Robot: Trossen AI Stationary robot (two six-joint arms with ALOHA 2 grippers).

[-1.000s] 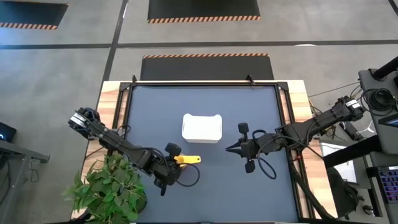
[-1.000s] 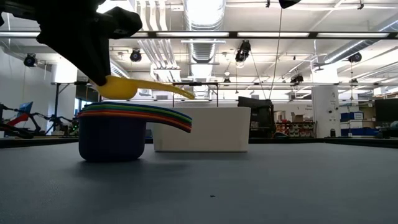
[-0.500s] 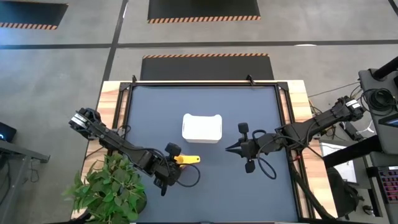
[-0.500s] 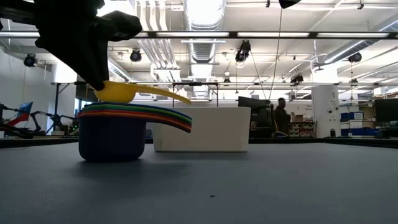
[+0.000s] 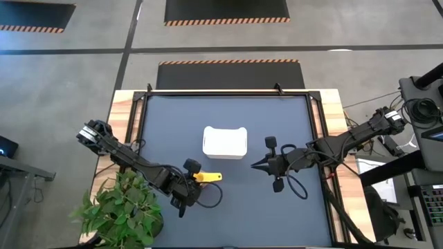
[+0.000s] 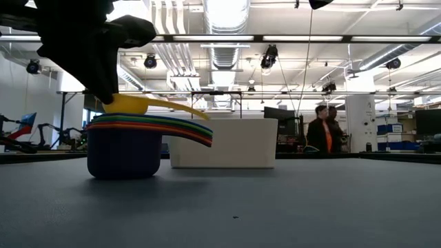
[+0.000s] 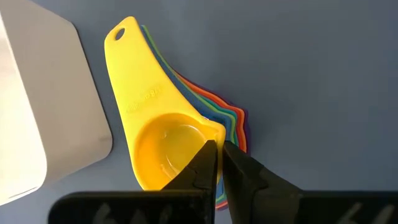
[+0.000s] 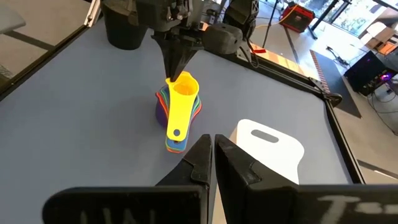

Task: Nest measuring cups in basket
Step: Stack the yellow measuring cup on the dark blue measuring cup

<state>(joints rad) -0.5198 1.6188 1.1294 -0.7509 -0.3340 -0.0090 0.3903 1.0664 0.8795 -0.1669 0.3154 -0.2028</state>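
Note:
A stack of nested measuring cups (image 6: 124,148), dark blue at the bottom with red, orange and green handles fanned above, stands on the mat beside the white basket (image 5: 225,142). The yellow cup (image 7: 155,124) sits over the top of that stack (image 8: 163,106), its handle towards the basket (image 6: 227,141). My left gripper (image 7: 217,146) is shut on the yellow cup (image 6: 138,103). My right gripper (image 5: 252,166) waits shut above the mat to the right of the basket. My left gripper pinches the yellow cup's bowl rim (image 7: 214,132) on the side away from the handle, one finger inside the bowl and one outside. It comes from above, pointing down. The cup is tilted, handle end (image 6: 200,112) lower, with its bowl at the mouth of the stack.
A potted plant (image 5: 121,211) stands at the table's near left corner, close to my left arm. Open mat lies near and right of the stack. People move in the room beyond the table (image 6: 324,131).
My left gripper has come down a little with the yellow cup, bringing its bowl to the top of the stack; the handle end has dipped lower. The stack and basket have kept still.

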